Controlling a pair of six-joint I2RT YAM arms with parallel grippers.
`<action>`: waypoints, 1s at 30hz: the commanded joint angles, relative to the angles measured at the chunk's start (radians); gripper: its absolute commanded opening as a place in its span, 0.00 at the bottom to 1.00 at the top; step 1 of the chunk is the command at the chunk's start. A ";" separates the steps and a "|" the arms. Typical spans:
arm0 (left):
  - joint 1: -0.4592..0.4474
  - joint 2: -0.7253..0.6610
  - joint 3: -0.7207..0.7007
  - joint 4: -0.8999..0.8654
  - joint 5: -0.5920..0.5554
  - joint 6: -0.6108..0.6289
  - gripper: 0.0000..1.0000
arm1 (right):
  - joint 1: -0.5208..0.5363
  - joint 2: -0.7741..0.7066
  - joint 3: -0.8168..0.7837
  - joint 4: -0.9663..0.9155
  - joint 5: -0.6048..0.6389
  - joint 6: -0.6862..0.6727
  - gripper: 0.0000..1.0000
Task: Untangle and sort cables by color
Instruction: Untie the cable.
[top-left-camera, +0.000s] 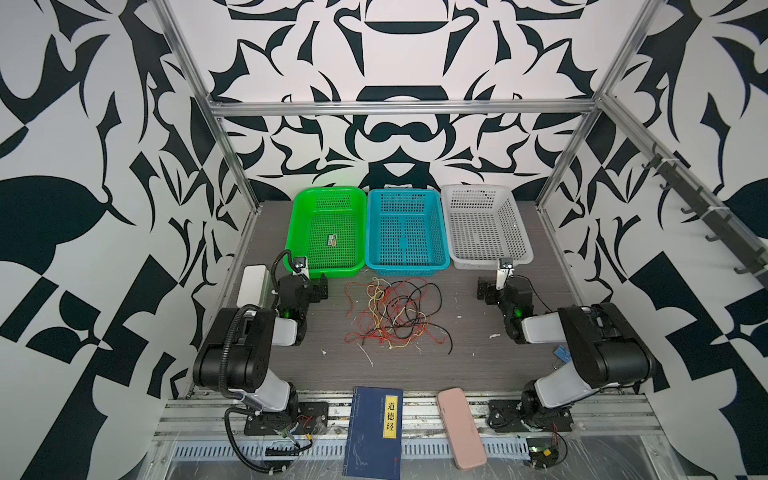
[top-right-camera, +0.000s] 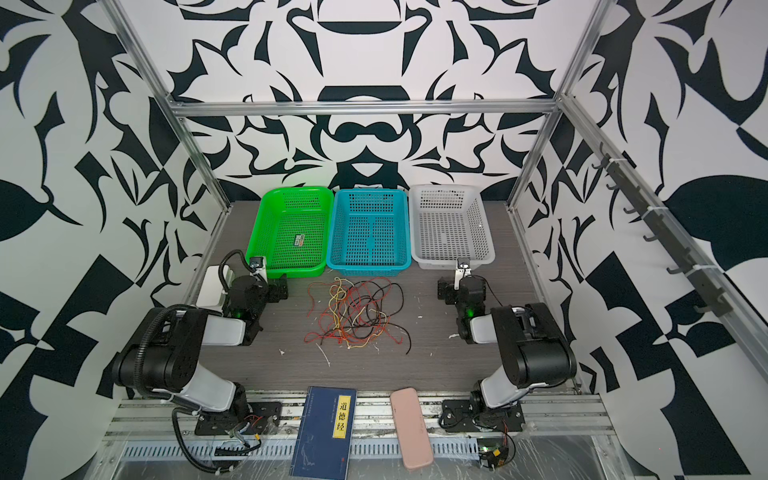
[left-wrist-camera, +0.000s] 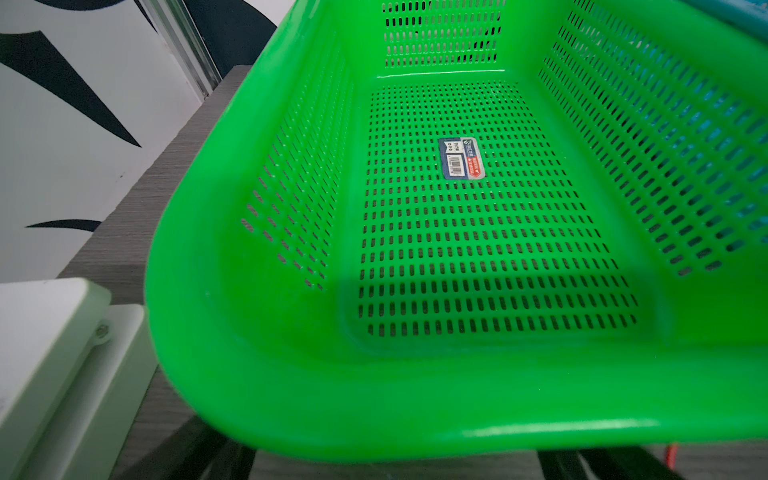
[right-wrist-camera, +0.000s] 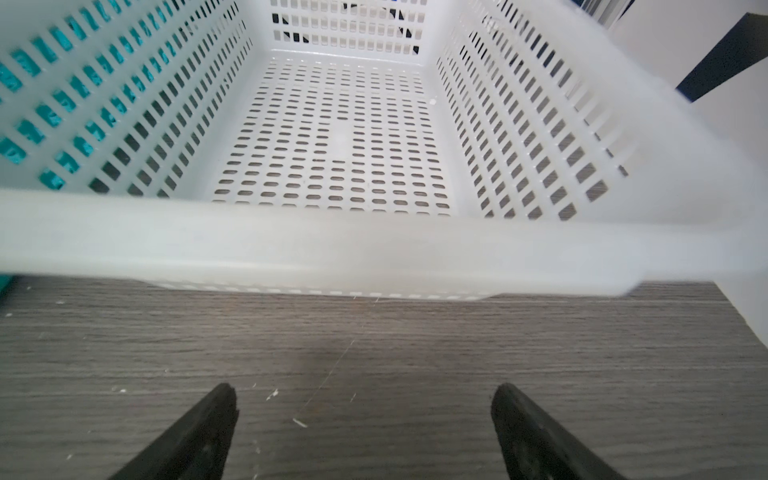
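The cables (top-left-camera: 392, 316) lie tangled on the surface (top-left-camera: 457, 365) between my left tool (top-left-camera: 320, 288) and right tool (right-wrist-camera: 363, 399), both spread wide and empty. Tugging one strand could drag the whole knot. There are three colours, but I cannot count the strands. Three baskets stand ahead: green basket (left-wrist-camera: 415, 415), blue basket (top-left-camera: 405, 268), white basket (right-wrist-camera: 374, 249).

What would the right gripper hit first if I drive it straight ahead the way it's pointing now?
Most likely the near wall of the white basket; only bare table lies between it and the right gripper. Depth unclear.
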 joint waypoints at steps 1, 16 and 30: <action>0.002 0.005 0.023 0.052 -0.004 0.000 0.99 | -0.004 -0.003 0.029 0.043 0.013 -0.008 1.00; 0.002 0.007 0.031 0.038 0.002 0.004 0.99 | -0.004 -0.002 0.031 0.040 0.016 -0.007 1.00; -0.022 -0.554 0.016 -0.214 0.042 -0.106 0.99 | -0.004 -0.008 0.022 0.053 0.114 0.024 1.00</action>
